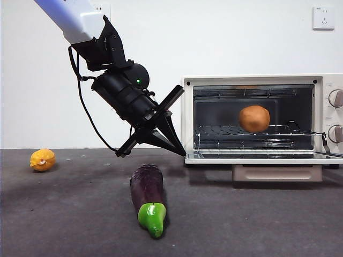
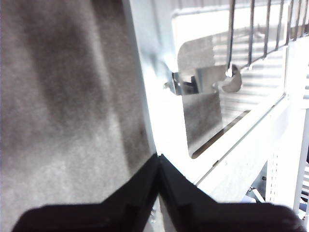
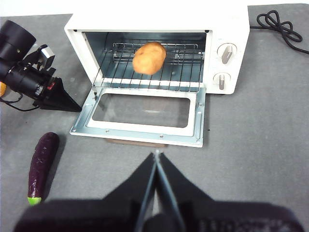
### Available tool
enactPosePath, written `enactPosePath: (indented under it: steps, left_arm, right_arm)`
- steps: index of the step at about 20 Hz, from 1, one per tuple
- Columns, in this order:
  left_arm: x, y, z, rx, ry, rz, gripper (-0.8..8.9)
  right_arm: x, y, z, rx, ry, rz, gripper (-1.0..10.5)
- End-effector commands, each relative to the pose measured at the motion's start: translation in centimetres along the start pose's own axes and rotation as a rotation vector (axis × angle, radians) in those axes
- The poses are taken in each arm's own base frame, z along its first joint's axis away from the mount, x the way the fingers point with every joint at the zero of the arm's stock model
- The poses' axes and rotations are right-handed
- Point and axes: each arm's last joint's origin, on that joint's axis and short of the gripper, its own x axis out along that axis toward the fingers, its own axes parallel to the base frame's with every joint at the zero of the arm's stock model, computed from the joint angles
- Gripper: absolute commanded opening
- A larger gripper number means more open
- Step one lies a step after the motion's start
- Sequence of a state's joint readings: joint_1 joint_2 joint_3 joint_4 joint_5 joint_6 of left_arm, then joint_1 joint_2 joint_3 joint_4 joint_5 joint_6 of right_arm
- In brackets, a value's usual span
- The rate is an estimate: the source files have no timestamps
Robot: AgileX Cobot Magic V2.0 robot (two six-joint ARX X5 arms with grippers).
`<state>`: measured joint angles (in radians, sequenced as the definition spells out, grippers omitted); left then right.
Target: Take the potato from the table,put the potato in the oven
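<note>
The orange-brown potato (image 1: 254, 118) (image 3: 149, 58) lies on the wire rack inside the cream-white oven (image 1: 252, 79) (image 3: 159, 21), whose glass door (image 3: 200, 116) hangs open and flat. My left gripper (image 1: 179, 152) (image 2: 158, 155) is shut and empty, with its tips at the left corner of the open door, just above the dark grey table (image 1: 64, 214). It shows as a dark cone in the right wrist view (image 3: 72, 107). My right gripper (image 3: 156, 153) is shut on nothing and hovers over the table in front of the door.
A purple eggplant (image 1: 147, 195) (image 3: 41, 164) with a green stem lies on the table in front of the left arm. A small yellow knobbly fruit (image 1: 42, 159) sits at the far left. A black cable (image 3: 280, 26) coils to the right of the oven.
</note>
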<state>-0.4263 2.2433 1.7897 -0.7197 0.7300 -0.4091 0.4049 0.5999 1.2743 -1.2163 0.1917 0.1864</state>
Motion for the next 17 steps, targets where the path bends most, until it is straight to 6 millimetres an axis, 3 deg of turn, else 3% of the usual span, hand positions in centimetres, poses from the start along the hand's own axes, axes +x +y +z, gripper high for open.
enactPosePath:
  steps: [1,11,15,17]
  left_arm:
    - [1.0,0.0,-0.2,0.027,0.018,-0.007,-0.08]
    - [1.8,0.4,-0.1,0.039,-0.081,0.25,-0.08]
    - [1.3,0.8,0.1,0.034,-0.075,0.223,-0.08]
    - [2.0,0.4,-0.2,0.053,-0.055,0.218,-0.08]
  right_arm:
    - [-0.1,0.0,0.0,-0.005,-0.008,-0.001,0.0]
    - [-0.1,0.0,0.0,-0.006,-0.003,-0.002,0.0]
    - [-0.1,0.0,-0.1,-0.008,0.007,-0.003,0.0]
    - [-0.1,0.0,-0.1,-0.006,0.0,-0.002,0.0]
